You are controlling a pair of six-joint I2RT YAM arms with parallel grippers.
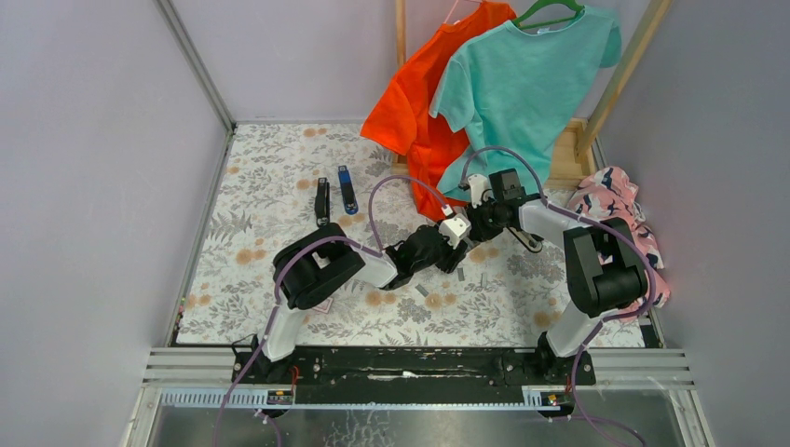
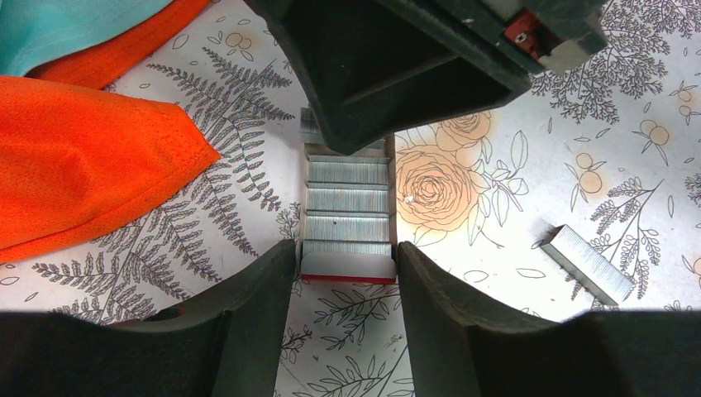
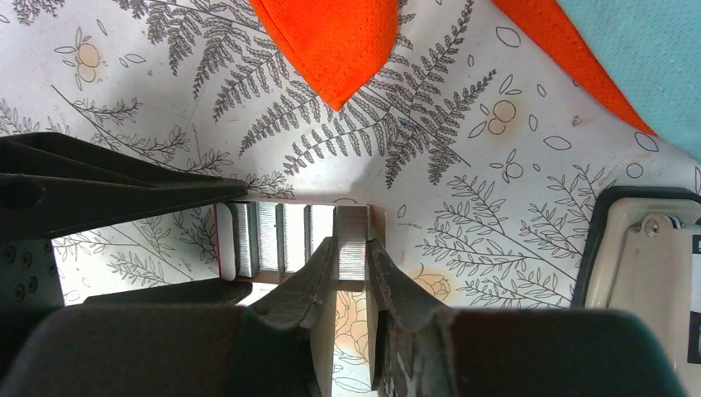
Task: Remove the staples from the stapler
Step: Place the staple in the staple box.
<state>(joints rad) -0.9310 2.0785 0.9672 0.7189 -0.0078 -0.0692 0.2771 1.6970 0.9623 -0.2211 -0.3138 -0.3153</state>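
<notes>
Left gripper (image 2: 347,285) is closed on the sides of a red-and-white card (image 2: 347,266) in which rows of staples (image 3: 351,222) are laid. 1 strip at the card's far end is pinched by the right gripper (image 3: 351,252). 3 loose strips are seen nearby on the floral table (image 1: 270,177). The stapler (image 1: 321,201) lies well apart, just beside a blue bar (image 1: 347,189).

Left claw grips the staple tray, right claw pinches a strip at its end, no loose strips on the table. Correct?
Not quite. Three loose strips lie on the table near the tray, as the top external view shows. The rest holds: the left claw grips the tray, and the right claw pinches another strip.
</notes>
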